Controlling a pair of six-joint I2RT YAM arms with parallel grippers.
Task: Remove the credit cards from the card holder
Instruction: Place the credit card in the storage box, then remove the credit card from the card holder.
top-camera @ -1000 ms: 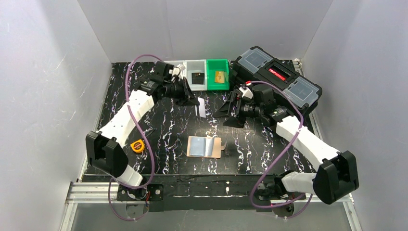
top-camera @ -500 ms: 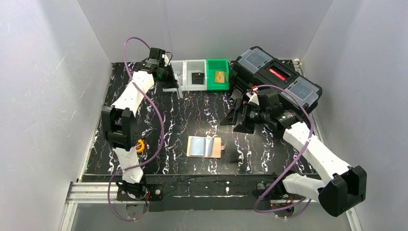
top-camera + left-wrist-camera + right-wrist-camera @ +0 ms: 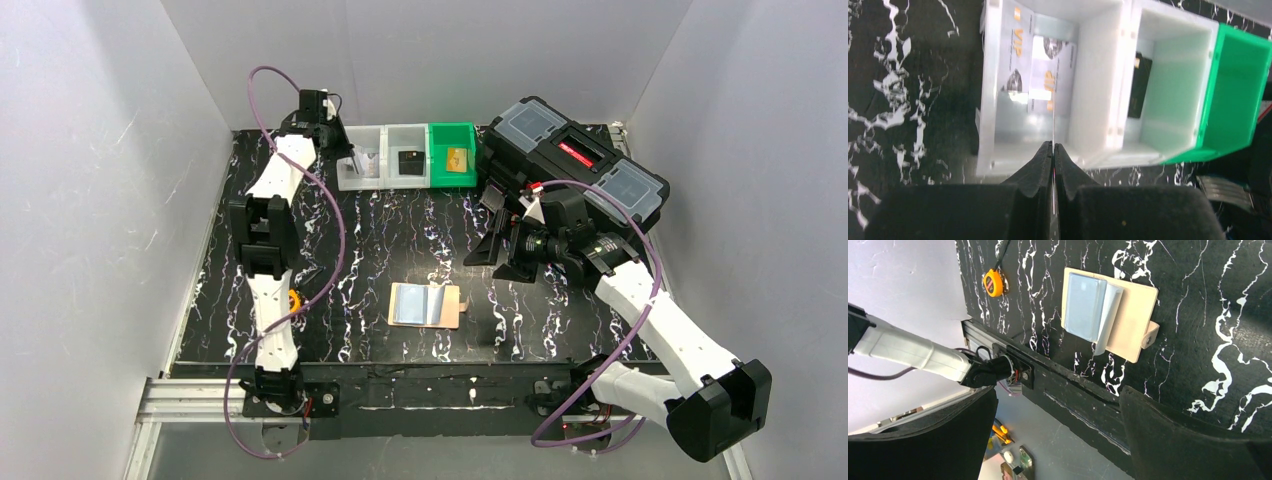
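The black toolbox [image 3: 575, 165] sits at the table's 1 o'clock. A row of bins [image 3: 405, 155] stands at 12 o'clock. The open card holder [image 3: 450, 306] lies flat at the centre with its pale blue plastic sleeves showing.

The right gripper [image 3: 498, 262] hovers at the holder's 2 o'clock, jaws spread and empty. The left gripper [image 3: 1053, 145] is clenched on a thin card [image 3: 1053, 120], seen edge-on over the leftmost bin.

The credit cards look light, stiff and slick. One in a sleeve is probably best pinched by its exposed edge and slid out sideways, while the soft holder may need pinning.

A second ago the left gripper carried its card at the holder's 11 o'clock; it has since swung out over the bin. The holder has not moved.
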